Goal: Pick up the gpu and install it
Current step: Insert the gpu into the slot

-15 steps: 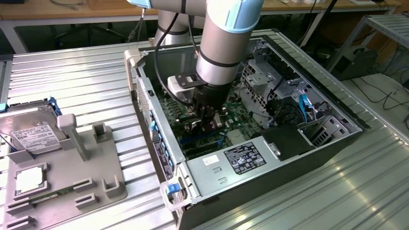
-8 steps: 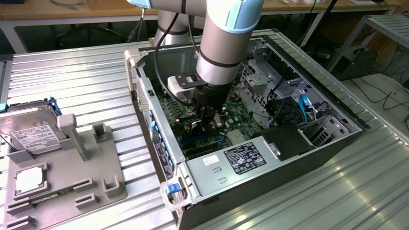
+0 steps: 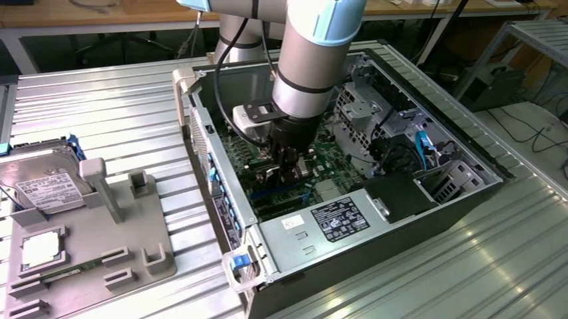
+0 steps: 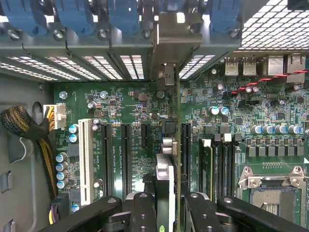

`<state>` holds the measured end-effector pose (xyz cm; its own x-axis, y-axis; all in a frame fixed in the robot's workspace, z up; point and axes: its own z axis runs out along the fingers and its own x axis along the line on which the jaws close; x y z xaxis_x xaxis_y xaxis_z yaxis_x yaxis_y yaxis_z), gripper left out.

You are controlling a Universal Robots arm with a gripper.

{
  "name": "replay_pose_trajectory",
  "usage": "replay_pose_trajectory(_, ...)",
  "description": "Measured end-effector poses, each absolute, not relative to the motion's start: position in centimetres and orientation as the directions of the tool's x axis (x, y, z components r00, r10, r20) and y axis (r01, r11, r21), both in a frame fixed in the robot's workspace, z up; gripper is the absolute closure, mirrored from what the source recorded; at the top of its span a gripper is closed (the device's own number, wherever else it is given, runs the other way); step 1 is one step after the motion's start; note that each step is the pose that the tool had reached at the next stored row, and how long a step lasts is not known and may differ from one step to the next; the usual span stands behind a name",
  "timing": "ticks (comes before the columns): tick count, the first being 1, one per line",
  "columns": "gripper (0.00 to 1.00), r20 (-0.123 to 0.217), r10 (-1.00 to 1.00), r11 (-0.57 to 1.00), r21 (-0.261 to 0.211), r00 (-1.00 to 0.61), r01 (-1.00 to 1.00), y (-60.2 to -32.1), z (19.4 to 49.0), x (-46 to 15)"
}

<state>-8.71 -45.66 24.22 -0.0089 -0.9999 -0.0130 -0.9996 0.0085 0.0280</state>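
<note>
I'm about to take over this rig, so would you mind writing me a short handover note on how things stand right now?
Gripper: jaws shut on the gpu, held edge-on, arm reaching down into the open PC case.
Gpu: over the motherboard, lined up with the expansion slots, its bracket end toward the case's rear slot openings.
Done: gpu picked up and brought into the case.
Left: whether it is seated in a slot cannot be told; release not yet done.
Elsewhere: hard drive sits on the grey holder outside the case.
</note>
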Motion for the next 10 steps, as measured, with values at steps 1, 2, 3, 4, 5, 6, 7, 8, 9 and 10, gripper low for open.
replay_pose_trajectory(1, 0.72, -0.013, -1.0, 0.008, 0.028, -0.009, -1.0, -45.66, 24.22, -8.71)
replay_pose_trajectory(2, 0.72, -0.013, -1.0, 0.008, 0.028, -0.009, -1.0, -45.65, 24.21, -8.71)
replay_pose_trajectory(3, 0.72, -0.013, -1.0, 0.008, 0.028, -0.009, -1.0, -45.65, 24.21, -8.71)
replay_pose_trajectory(4, 0.72, -0.013, -1.0, 0.008, 0.028, -0.009, -1.0, -45.68, 24.2, -8.71)
replay_pose_trajectory(5, 0.72, -0.013, -1.0, 0.008, 0.028, -0.009, -1.0, -45.72, 24.19, -8.71)
replay_pose_trajectory(6, 0.72, -0.013, -1.0, 0.008, 0.028, -0.009, -1.0, -45.74, 24.2, -8.71)
replay_pose_trajectory(7, 0.72, -0.013, -1.0, 0.008, 0.028, -0.009, -1.0, -45.74, 24.2, -8.71)
replay_pose_trajectory(8, 0.72, -0.013, -1.0, 0.008, 0.028, -0.009, -1.0, -45.74, 24.2, -8.71)
replay_pose_trajectory(9, 0.72, -0.013, -1.0, 0.008, 0.028, -0.009, -1.0, -45.75, 24.21, -8.71)
replay_pose_trajectory(10, 0.72, -0.013, -1.0, 0.008, 0.028, -0.009, -1.0, -45.75, 24.21, -8.71)
